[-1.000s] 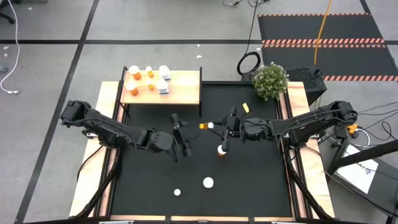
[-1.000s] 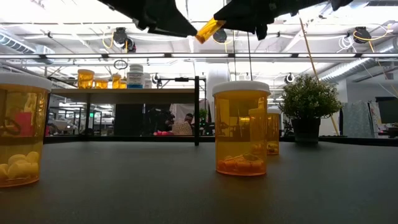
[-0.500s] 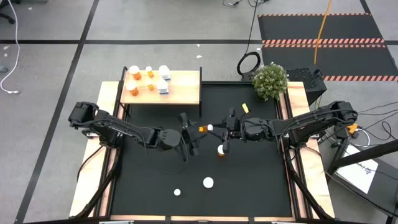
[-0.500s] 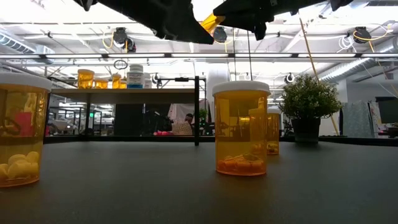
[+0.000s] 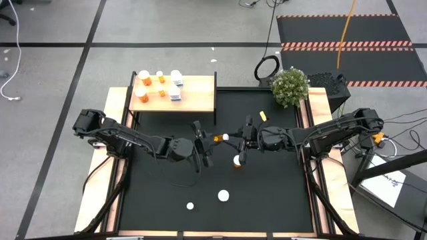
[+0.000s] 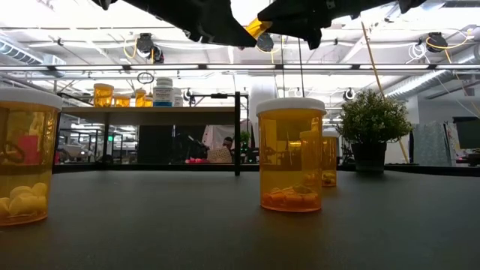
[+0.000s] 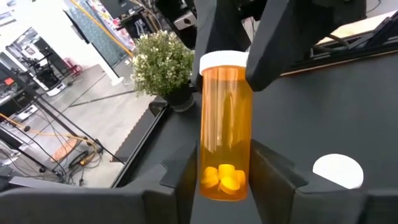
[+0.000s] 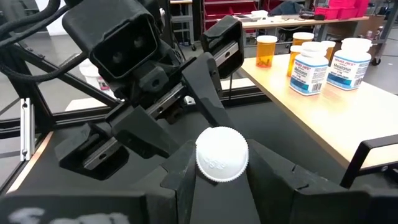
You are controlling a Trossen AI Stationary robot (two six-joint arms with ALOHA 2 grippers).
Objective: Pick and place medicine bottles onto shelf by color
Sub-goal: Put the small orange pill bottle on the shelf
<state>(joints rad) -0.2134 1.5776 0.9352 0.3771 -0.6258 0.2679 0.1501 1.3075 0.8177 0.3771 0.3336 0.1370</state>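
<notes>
An orange medicine bottle [image 5: 217,138] with a white cap [image 8: 222,154] hangs level above the black mat's middle, cap toward the table's right. My right gripper [image 5: 232,137] is shut on its cap end. My left gripper [image 5: 205,142] meets it from the left, fingers closed about its base end [image 7: 227,177]. The light-wood shelf [image 5: 197,97] stands at the far left and carries orange bottles [image 5: 145,79] and white bottles [image 5: 177,84]. More orange bottles stand upright on the mat [image 5: 238,161], [image 5: 223,195], [image 5: 190,206]. My left gripper has the bottle's base end [image 7: 211,180] between its two fingers [image 7: 184,182]; they stand flush against both sides. They come level from the table's left, along the bottle. The bottle is clear of the mat. My right gripper pinches the white cap [image 8: 206,163] between its two fingers [image 8: 181,171], one on each side. They come level from the table's right, along the bottle's length. The bottle sticks out level toward my left gripper, clear of the mat.
A potted plant [image 5: 290,87] stands at the mat's far right corner, with a small yellow object [image 5: 263,115] near it. In the low view an orange bottle [image 6: 290,154] stands mid-mat, and another [image 6: 22,161] at the left.
My left gripper has gone toward the table's right, up to the bottle that my right gripper holds, and now has its fingers about the bottle's base end. The bottle has stayed level in the air.
</notes>
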